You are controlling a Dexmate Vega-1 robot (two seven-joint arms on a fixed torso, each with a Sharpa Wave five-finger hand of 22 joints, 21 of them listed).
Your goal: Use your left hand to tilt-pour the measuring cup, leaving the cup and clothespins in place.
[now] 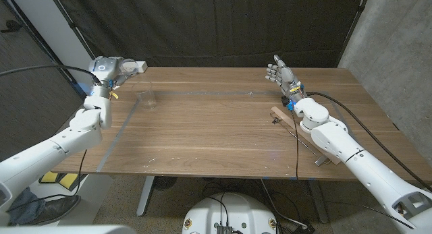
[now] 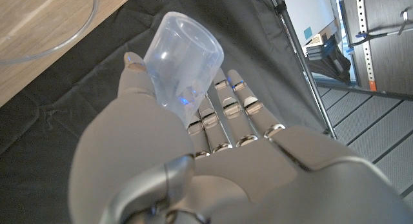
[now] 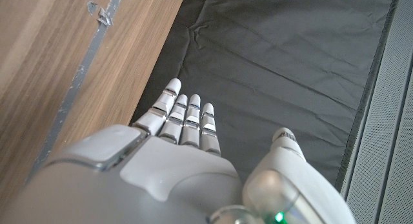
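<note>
Left hand gripping measuring cup, tipped near the clear cup. Best kept tilting slowly, mouth over that cup, without nudging it. Right hand spread, empty.

My left arm enters from seven o'clock and reaches to the table's far left corner at about ten o'clock, where my left hand is raised above the surface. In the left wrist view its fingers and thumb close around the measuring cup, which is tipped on its side. My right arm enters from five o'clock; my right hand stands upright at two o'clock, fingers straight and together, holding nothing.
</note>
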